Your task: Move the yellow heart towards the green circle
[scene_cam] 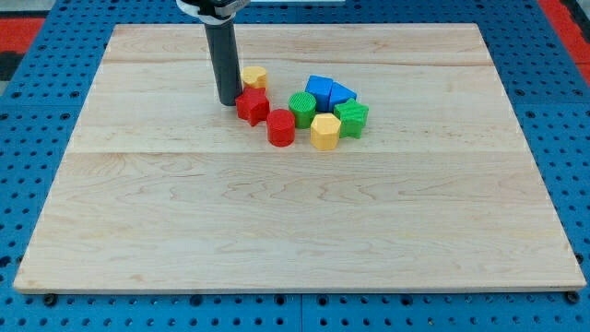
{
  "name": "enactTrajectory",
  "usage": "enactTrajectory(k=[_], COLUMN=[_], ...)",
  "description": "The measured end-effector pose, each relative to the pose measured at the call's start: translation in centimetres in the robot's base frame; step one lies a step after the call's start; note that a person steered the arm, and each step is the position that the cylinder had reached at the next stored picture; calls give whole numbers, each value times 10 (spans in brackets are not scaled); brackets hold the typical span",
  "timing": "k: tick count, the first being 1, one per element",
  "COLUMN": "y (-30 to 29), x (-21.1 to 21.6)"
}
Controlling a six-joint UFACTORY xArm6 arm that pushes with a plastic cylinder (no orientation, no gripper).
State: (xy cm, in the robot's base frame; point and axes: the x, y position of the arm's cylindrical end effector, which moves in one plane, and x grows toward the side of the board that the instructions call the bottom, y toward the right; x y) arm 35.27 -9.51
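Bench (295, 240) bearing yellow heart (254, 77): light, rigid, sliding freely; my tip (228, 101) standing just left, gripperless, pushing rightward toward green circle (301, 108)

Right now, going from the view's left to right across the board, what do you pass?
My tip → red star-like block → red cylinder → green circle → yellow hexagon block → green star-like block. Yellow heart and blue blocks overlap others in order, so omitted.

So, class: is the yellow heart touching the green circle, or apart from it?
Apart. The yellow heart sits at the cluster's upper left beside my tip, with a red block and bare board between it and the green circle.
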Motion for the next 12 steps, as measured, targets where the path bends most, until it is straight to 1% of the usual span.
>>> enactTrajectory(k=[1,2,3,4,5,6,7,8,10,12], y=[-43,-78,-73,-39,-15,-13,-48,-60,-20,22], x=[-21,-55,-87,-92,-91,-90,-90,-80,-51,-42])
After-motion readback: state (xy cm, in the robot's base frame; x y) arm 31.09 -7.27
